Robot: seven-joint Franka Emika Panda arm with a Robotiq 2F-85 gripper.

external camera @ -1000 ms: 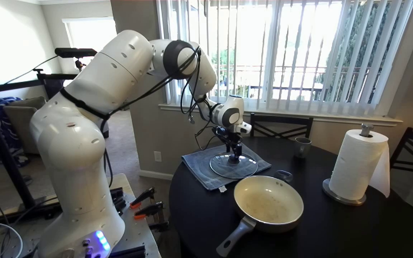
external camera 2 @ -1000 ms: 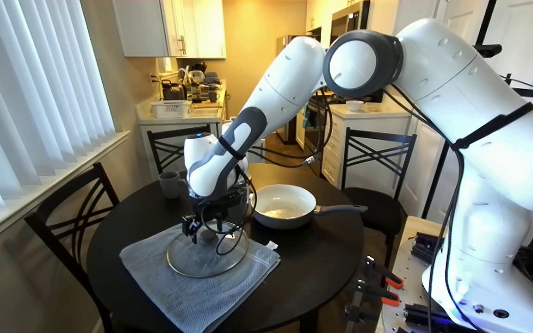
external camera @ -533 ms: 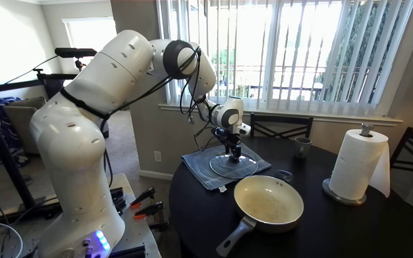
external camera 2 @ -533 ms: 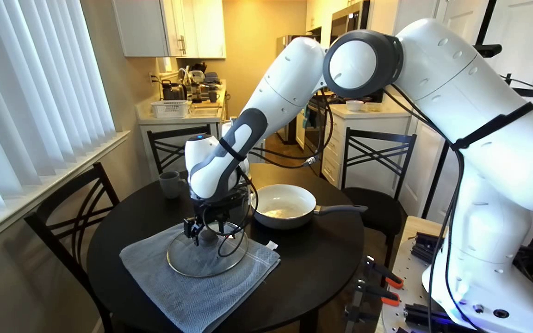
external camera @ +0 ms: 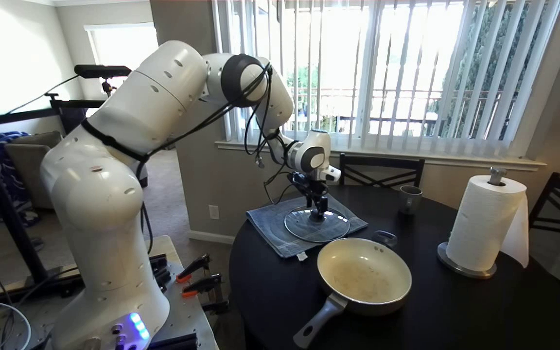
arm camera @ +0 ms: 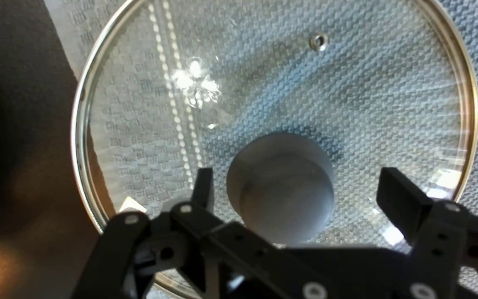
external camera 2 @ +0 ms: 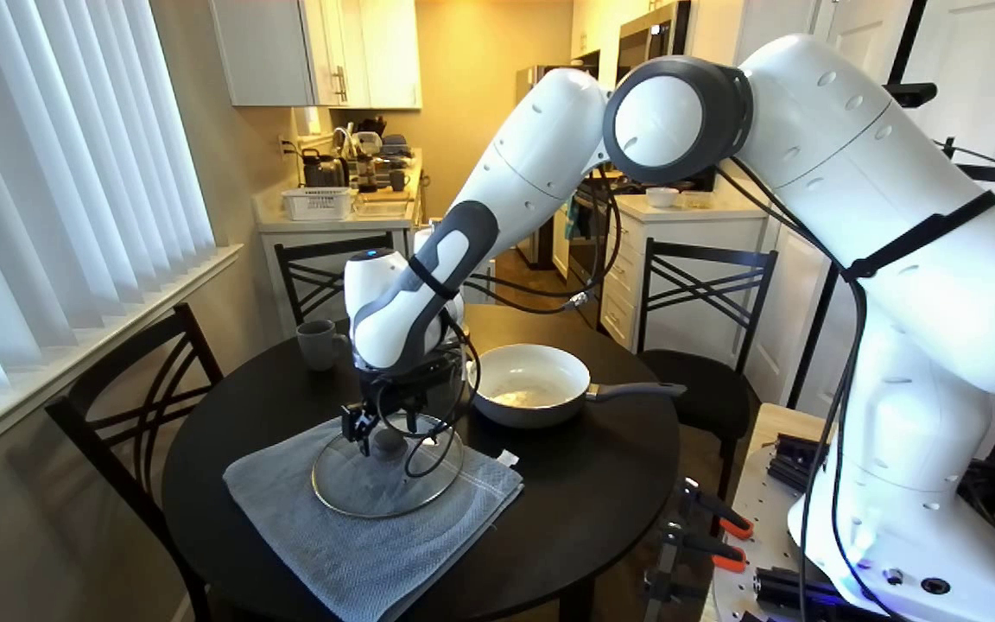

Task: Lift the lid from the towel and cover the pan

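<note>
The clear glass lid (external camera: 299, 227) with its metal rim lies flat on the grey-blue towel (external camera: 266, 218) in both exterior views; lid (external camera 2: 359, 485) and towel (external camera 2: 307, 540) are at the near side of the table only in the second. My gripper (arm camera: 300, 187) is open in the wrist view, its fingers on either side of the lid's dark knob (arm camera: 286, 199). Gaps show on both sides, the wider one at right. It points down over the knob in both exterior views (external camera: 318, 208) (external camera 2: 389, 434). The cream pan (external camera: 365, 277) stands uncovered beside the towel, also shown here (external camera 2: 528, 389).
A paper towel roll (external camera: 486, 223) stands on the dark round table (external camera: 455, 311). A grey mug (external camera: 410, 200) is toward the window side. A small helper handle juts from the pan's far rim. The pan's handle (external camera: 320, 322) points toward the table's edge. Chairs surround the table.
My gripper shifts only very slightly around the knob. The lid, towel and pan stay in place.
</note>
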